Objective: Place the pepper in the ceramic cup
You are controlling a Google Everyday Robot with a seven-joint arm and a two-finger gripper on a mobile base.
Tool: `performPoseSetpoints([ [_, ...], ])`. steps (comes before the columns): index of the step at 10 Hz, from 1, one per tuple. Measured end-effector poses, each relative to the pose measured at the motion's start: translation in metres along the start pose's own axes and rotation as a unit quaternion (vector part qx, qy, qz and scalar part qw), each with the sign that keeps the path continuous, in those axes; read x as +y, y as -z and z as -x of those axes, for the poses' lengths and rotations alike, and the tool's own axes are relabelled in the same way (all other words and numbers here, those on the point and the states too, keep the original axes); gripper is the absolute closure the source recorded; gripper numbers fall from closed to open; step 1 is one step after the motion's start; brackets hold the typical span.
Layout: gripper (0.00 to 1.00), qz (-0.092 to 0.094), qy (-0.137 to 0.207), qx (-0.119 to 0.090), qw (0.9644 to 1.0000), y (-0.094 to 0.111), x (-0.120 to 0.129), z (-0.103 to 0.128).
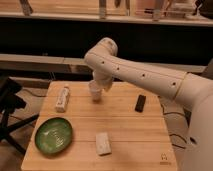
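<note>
My white arm reaches in from the right over the wooden table (125, 130). Its gripper (98, 85) points down at the table's far middle. Directly under it stands a small off-white cylinder, the ceramic cup (95, 95). The gripper is well above the cup and only overlaps it in the view. The pepper does not show in the camera view; it is hidden or out of view.
A white bottle with a dark label (62, 98) lies at the far left. A green plate (53, 135) sits at the near left. A pale rectangular block (103, 143) lies near the front middle. A small black object (140, 103) lies right of the cup. Shelving runs behind the table.
</note>
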Motion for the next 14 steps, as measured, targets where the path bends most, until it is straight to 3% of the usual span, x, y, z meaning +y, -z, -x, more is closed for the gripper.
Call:
performPoseSetpoints([
  [14, 0.99, -0.007, 0.011, -0.006, 0.9999, 0.002, -0.016, 0.002],
])
